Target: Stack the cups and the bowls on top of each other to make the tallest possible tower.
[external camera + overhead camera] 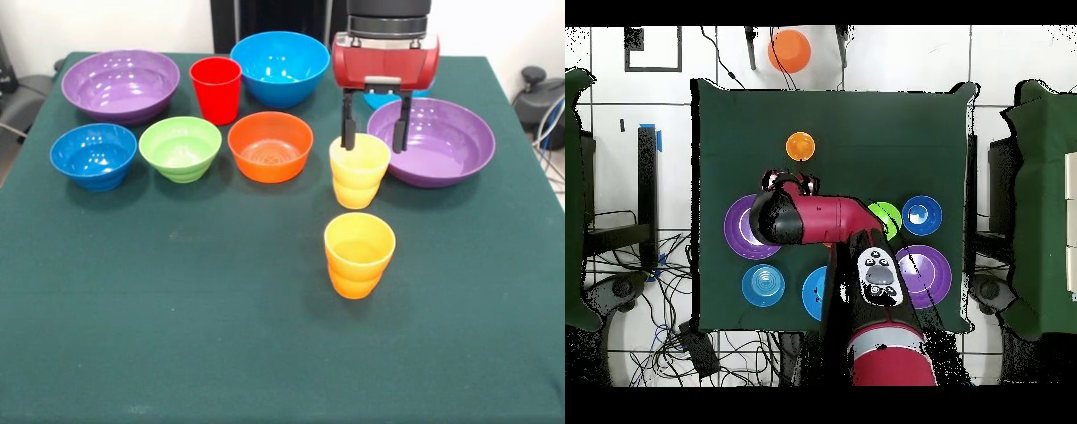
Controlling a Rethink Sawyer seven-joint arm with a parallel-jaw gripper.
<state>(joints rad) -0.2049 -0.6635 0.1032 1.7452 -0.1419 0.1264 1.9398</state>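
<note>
My gripper (374, 132) hangs open just over the far rim of the yellow cup (358, 170); in the front view the finger on the left crosses the cup's rim and the one on the right stands before a purple bowl (441, 146). The orange cup (359, 254) stands alone nearer the camera. In a row to the left sit the orange bowl (270, 146), green bowl (180, 147) and dark blue bowl (93, 156). Behind them are the red cup (215, 88), large blue bowl (280, 66) and second purple bowl (121, 84). In the overhead view the gripper (790, 183) hides the yellow cup.
A cyan bowl (763, 285) sits beside the arm, mostly hidden behind the gripper in the front view. Everything stands separately on the green tablecloth (177, 336). An orange object (789, 50) lies off the table on the floor.
</note>
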